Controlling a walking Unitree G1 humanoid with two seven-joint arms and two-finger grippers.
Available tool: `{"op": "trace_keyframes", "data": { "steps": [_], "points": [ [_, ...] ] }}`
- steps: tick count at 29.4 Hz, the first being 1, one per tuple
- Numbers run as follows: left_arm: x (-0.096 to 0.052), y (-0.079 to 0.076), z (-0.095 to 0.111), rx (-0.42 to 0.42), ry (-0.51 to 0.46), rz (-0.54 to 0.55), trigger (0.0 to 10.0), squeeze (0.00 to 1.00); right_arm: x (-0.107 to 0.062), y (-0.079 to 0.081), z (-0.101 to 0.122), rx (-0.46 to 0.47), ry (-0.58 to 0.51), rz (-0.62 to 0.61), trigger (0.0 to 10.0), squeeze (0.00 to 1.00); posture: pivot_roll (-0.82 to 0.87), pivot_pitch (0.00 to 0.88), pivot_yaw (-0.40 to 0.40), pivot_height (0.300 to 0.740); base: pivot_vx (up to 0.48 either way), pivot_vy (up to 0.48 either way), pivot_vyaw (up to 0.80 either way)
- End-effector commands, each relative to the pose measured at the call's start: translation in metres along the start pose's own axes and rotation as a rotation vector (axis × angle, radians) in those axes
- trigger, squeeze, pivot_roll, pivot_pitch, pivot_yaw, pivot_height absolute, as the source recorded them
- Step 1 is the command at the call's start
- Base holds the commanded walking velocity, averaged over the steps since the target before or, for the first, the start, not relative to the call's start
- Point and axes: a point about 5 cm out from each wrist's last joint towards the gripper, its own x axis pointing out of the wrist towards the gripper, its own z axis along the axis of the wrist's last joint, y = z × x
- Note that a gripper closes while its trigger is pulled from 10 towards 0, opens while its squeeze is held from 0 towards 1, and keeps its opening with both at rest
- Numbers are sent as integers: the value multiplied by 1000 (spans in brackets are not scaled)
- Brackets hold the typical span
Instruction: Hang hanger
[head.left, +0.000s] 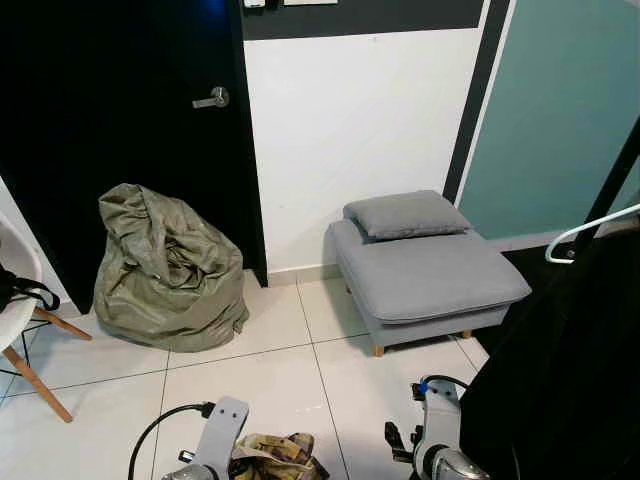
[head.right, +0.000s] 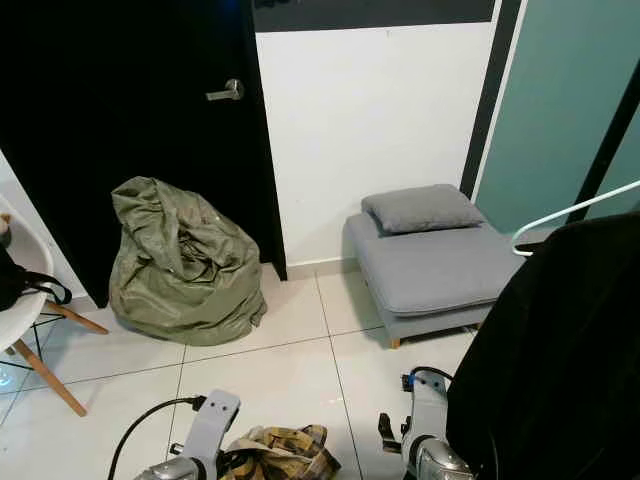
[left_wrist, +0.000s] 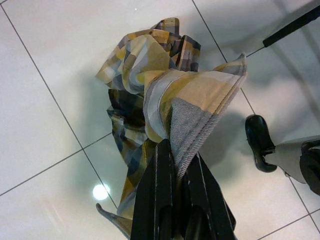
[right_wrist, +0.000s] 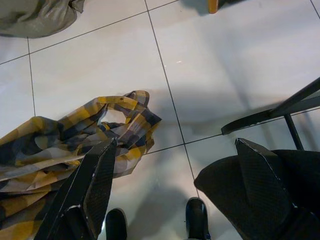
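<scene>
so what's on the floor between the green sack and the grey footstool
Nothing: between the green sack and the grey footstool lies bare white tile floor along the wall, as the left eye view shows.

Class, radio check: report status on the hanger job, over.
Left claw shut on plaid shirt, held over the floor. Right claw open, empty. White hanger on right, over black garment. Shirt not yet on hanger.

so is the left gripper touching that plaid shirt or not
Touching. The left wrist view shows the left gripper shut on a fold of the plaid shirt, cloth pinched between its fingers.
</scene>
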Motion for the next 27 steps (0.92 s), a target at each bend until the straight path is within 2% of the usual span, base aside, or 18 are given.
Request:
{"op": "trace_keyframes", "data": {
  "steps": [1, 6, 13, 16, 20, 27],
  "points": [
    [0, 0, 0, 3, 3, -1, 10000, 0, 0, 0, -2, 0, 14, 1, 10000, 0, 51, 80, 51, 740, 0, 0, 0],
    [0, 3, -1, -35, 7, 13, 10000, 0, 0, 2, -2, 2, 16, -3, 10000, 0, 52, 80, 68, 740, 0, 0, 0],
    [0, 4, 1, -31, 5, 11, 10000, 0, 1, 2, -2, 0, 26, -7, 10000, 0, 53, 83, 66, 740, 0, 0, 0],
    [0, 4, 1, -19, 3, 13, 10000, 0, 1, 2, 0, 30, 12, -10, 10000, 0, 53, 85, 66, 740, 0, 0, 0],
    [0, 5, 1, -51, 1, 19, 10000, 0, 1, 2, -1, 4, 23, -7, 10000, 0, 54, 86, 62, 740, 0, 0, 0],
    [0, 5, 1, -42, 0, 17, 10000, 0, 1, 2, 0, 12, 20, -10, 10000, 0, 45, 82, 65, 740, 0, 0, 0]
  ]
}}
